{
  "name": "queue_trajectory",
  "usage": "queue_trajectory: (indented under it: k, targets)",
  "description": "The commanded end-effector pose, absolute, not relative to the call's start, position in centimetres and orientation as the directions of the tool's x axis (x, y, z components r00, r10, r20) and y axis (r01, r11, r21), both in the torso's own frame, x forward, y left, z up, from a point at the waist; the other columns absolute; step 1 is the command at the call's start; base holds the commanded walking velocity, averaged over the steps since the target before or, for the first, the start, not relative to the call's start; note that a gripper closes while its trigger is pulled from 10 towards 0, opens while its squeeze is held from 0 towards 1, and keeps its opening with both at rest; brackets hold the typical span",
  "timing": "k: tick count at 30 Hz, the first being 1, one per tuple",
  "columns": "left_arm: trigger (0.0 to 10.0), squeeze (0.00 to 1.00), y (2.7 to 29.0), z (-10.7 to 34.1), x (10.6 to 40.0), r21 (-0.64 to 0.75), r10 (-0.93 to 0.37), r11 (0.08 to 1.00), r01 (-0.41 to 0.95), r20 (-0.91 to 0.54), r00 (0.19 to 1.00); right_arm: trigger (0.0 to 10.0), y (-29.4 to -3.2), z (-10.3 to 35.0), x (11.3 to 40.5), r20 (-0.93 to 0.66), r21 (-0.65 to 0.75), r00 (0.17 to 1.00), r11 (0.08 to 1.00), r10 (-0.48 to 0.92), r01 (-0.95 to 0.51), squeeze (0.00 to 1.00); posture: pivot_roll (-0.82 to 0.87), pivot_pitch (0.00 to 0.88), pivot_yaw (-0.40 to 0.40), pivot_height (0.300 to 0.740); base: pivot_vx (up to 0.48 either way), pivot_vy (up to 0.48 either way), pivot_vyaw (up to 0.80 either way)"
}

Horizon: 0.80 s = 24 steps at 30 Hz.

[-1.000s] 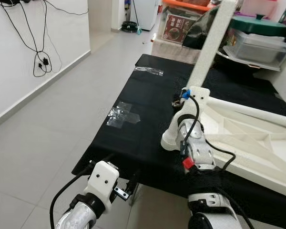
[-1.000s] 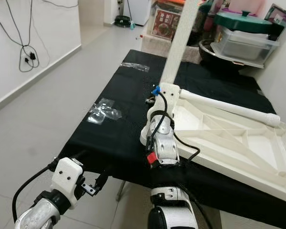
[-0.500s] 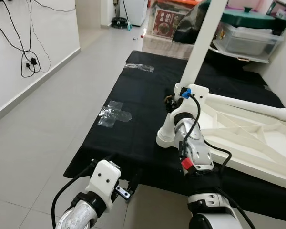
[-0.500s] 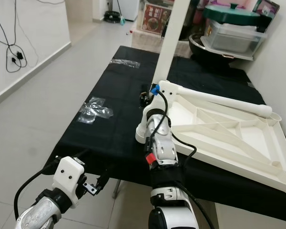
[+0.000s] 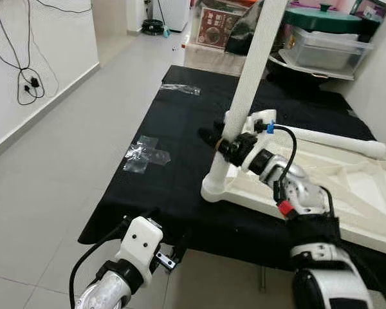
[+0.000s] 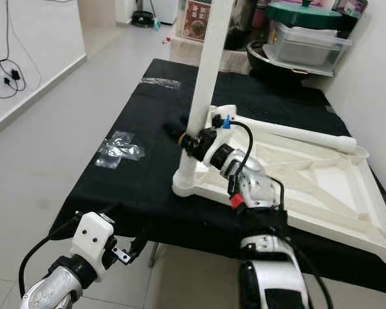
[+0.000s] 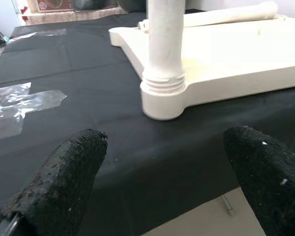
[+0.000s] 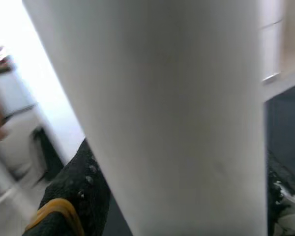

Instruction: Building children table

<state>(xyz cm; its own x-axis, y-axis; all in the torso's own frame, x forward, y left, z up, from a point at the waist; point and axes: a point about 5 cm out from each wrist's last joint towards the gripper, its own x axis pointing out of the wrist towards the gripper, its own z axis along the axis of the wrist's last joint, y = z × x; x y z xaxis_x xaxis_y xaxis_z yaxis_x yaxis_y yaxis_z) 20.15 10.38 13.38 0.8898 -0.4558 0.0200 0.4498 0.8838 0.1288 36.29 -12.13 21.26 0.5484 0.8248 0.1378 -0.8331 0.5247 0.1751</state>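
Table leg (image 5: 243,109): standing upright in the corner socket of the upturned white tabletop (image 5: 347,187), which is lying at the 3 o'clock side of the black-covered work surface (image 5: 180,141).
Handling: judged rigid, light, smooth plastic; likely slippery under a twist. Best hold is low on the shaft, just above the threaded collar (image 7: 162,81).
Right gripper (image 5: 226,145): wrapping the leg low on its shaft, fingers pinching it from both sides.
Left gripper (image 7: 162,182): hovering off the 6 o'clock edge, fingers spread wide, touching nothing.
Second leg (image 5: 334,140): lying across the tabletop's 12 o'clock edge.
Plastic wrap (image 5: 145,154): lying at 9 o'clock, well apart from the tabletop.
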Motion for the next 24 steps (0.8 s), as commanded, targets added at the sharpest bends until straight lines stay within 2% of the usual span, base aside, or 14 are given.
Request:
queue_trajectory:
  k: [1, 5, 6, 9, 10, 13, 15, 17, 18, 20, 21, 22, 23, 24]
  targets:
    - [10.0, 0.00, 10.3, 13.0, 20.0, 0.123, -0.463, 0.880, 0.459, 0.003, 0.886, 10.0, -10.1, 21.1, 35.9, 0.093, 0.144, 0.365, 0.350, 0.926, -0.926, 0.00, 0.13, 0.061, -0.129, 0.740, 0.000, 0.000, 0.00]
    - [10.0, 0.00, 10.3, 13.0, 20.0, 0.124, -0.463, 0.880, 0.459, 0.002, 0.886, 10.0, -9.2, 21.4, 36.4, 0.062, 0.092, 0.291, 0.285, 0.955, -0.954, 0.00, 0.14, 0.061, -0.129, 0.740, 0.000, 0.000, 0.00]
    - [10.0, 0.00, 10.3, 13.0, 20.0, 0.123, -0.463, 0.880, 0.459, 0.002, 0.886, 0.9, -9.0, 21.6, 36.7, 0.061, 0.085, 0.277, 0.272, 0.959, -0.959, 0.00, 0.14, 0.061, -0.129, 0.740, 0.000, 0.000, 0.00]
    - [10.0, 0.00, 10.3, 13.0, 19.9, 0.123, -0.463, 0.880, 0.459, 0.001, 0.887, 0.9, -8.8, 21.8, 36.8, 0.070, 0.084, 0.267, 0.261, 0.961, -0.962, 0.00, 0.15, 0.061, -0.131, 0.740, 0.000, 0.000, 0.00]
    - [10.0, 0.00, 10.3, 13.0, 19.9, 0.124, -0.462, 0.880, 0.459, -0.001, 0.887, 0.0, -8.6, 22.3, 37.3, 0.104, 0.078, 0.319, 0.312, 0.942, -0.947, 0.00, 0.15, 0.063, -0.131, 0.740, 0.000, 0.000, 0.00]
    - [10.0, 0.00, 10.4, 12.9, 19.9, 0.125, -0.462, 0.880, 0.459, -0.004, 0.887, 0.0, -8.5, 22.4, 37.8, 0.133, 0.092, 0.405, 0.395, 0.905, -0.914, 0.00, 0.15, 0.062, -0.129, 0.740, 0.000, 0.000, 0.00]
    - [10.0, 0.00, 10.4, 12.9, 19.9, 0.125, -0.462, 0.880, 0.459, -0.004, 0.887, 0.0, -8.5, 22.4, 37.8, 0.133, 0.092, 0.405, 0.395, 0.905, -0.914, 0.00, 0.15, 0.062, -0.129, 0.740, 0.000, 0.000, 0.00]
    - [10.0, 0.00, 10.5, 12.9, 19.9, 0.126, -0.463, 0.879, 0.460, -0.005, 0.886, 0.0, -8.9, 22.2, 38.3, 0.148, 0.124, 0.541, 0.527, 0.828, -0.841, 0.00, 0.15, 0.058, -0.123, 0.740, 0.000, 0.000, 0.00]
    - [10.0, 0.00, 10.5, 12.9, 19.9, 0.126, -0.463, 0.879, 0.460, -0.005, 0.886, 0.0, -8.9, 22.2, 38.3, 0.148, 0.124, 0.541, 0.527, 0.828, -0.841, 0.00, 0.15, 0.058, -0.123, 0.740, 0.000, 0.000, 0.00]
    - [10.0, 0.00, 10.5, 12.9, 20.0, 0.127, -0.465, 0.878, 0.462, -0.006, 0.885, 0.0, -9.7, 21.7, 38.8, 0.128, 0.158, 0.725, 0.708, 0.677, -0.688, 0.00, 0.14, 0.058, -0.121, 0.740, 0.000, 0.000, 0.00]
    - [10.0, 0.00, 10.5, 12.9, 20.0, 0.127, -0.465, 0.878, 0.462, -0.006, 0.885, 0.0, -9.7, 21.7, 38.8, 0.128, 0.158, 0.725, 0.708, 0.677, -0.688, 0.00, 0.14, 0.058, -0.121, 0.740, 0.000, 0.000, 0.00]
    - [10.0, 0.00, 10.5, 12.9, 20.0, 0.127, -0.466, 0.877, 0.462, -0.006, 0.885, 0.0, -10.4, 21.1, 39.0, 0.091, 0.155, 0.840, 0.826, 0.535, -0.543, 0.00, 0.14, 0.058, -0.122, 0.740, 0.000, 0.000, 0.00]
    - [10.0, 0.00, 10.5, 12.9, 20.0, 0.127, -0.466, 0.877, 0.462, -0.006, 0.885, 0.0, -10.4, 21.1, 39.0, 0.091, 0.155, 0.840, 0.826, 0.535, -0.543, 0.00, 0.14, 0.058, -0.122, 0.740, 0.000, 0.000, 0.00]
    - [10.0, 0.00, 10.5, 12.9, 20.0, 0.127, -0.465, 0.878, 0.462, -0.005, 0.885, 0.0, -11.3, 20.2, 38.9, 0.040, 0.180, 0.938, 0.921, 0.344, -0.345, 0.00, 0.13, 0.056, -0.120, 0.740, 0.000, 0.000, 0.00]
